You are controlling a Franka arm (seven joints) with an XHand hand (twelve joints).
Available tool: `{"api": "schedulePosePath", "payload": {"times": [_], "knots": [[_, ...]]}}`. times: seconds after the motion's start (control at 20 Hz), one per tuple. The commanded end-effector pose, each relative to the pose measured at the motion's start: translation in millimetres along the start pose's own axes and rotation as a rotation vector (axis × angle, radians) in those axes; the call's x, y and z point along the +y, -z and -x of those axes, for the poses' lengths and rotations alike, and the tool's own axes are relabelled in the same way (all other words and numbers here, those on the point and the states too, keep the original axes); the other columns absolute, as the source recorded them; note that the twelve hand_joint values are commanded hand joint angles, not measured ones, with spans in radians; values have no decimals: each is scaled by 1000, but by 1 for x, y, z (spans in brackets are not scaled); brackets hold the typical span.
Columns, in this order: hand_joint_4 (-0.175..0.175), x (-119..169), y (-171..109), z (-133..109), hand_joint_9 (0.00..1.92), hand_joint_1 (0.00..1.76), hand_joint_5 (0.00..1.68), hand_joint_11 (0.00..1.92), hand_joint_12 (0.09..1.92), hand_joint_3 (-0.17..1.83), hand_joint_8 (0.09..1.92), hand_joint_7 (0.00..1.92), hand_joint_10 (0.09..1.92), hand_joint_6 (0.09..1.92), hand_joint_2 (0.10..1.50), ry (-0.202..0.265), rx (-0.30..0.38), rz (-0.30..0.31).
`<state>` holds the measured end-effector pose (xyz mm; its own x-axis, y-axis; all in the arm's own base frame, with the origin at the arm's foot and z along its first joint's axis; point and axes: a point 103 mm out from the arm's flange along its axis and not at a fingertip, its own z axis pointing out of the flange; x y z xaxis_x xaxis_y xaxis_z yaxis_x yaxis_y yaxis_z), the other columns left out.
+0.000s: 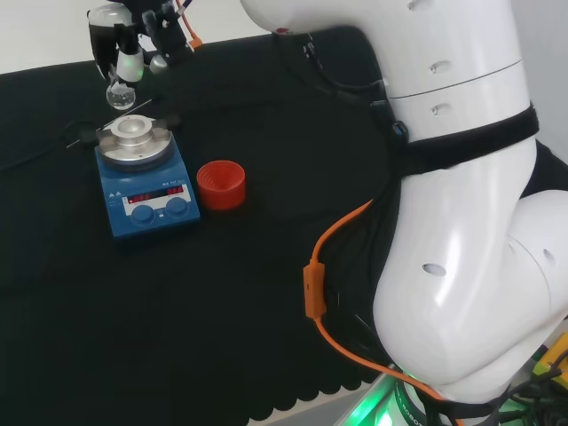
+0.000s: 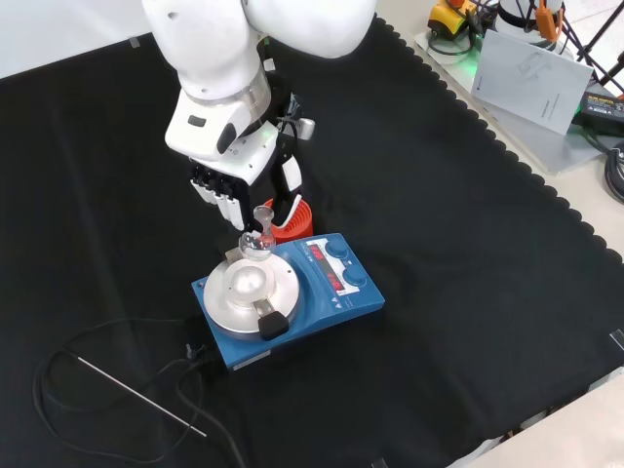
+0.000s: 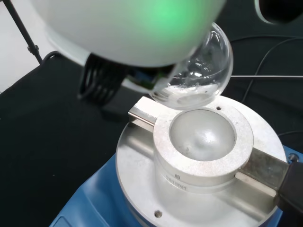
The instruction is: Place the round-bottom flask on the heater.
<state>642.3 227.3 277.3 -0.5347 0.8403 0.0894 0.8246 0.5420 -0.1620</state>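
Above the heater: I have the round-bottom flask (image 3: 201, 71) in the air, its bulb just over the rim of the heater's grey bowl, not touching it as far as I can tell.
Heater (image 2: 283, 292): blue unit with a round metal block on top; the bowl in the block (image 3: 202, 135) is empty, ready to take the bulb.
Flask vs bowl: wrist view puts the bulb off-centre, hanging past the bowl's edge, not yet lined up over the middle.
Hand (image 2: 239, 190): fingers curled around the flask neck from above, bulb hanging below them; front view shows the neck pinched between the fingers.
Red ribbed ring (image 1: 220, 184): stand just beside the heater, bare, nothing sitting on it.
Thin rod (image 2: 141, 395): lies on the cloth well apart from the heater, next to its black cable; not in my way.
Done: flask is lifted and brought to the heater.
Left: centre the bulb over the bowl, lower until it seats, then let go.
Risk, my guess: lowering from here would catch the block's rim rather than drop in.
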Motion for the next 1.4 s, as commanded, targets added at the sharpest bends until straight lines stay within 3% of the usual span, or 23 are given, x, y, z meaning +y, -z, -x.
{"api": "schedulePosePath", "payload": {"times": [0.05,0.85,1.4], "knots": [[-175,3,-6,5,1726,1343,1378,1617,861,1097,569,1538,346,575,352,-8,13,4],[-175,22,-23,16,1725,1343,1376,1614,863,1097,568,1539,347,578,352,-24,53,3],[-175,17,-38,21,1724,1343,1375,1613,866,1097,569,1538,349,579,353,-25,51,-2]]}}
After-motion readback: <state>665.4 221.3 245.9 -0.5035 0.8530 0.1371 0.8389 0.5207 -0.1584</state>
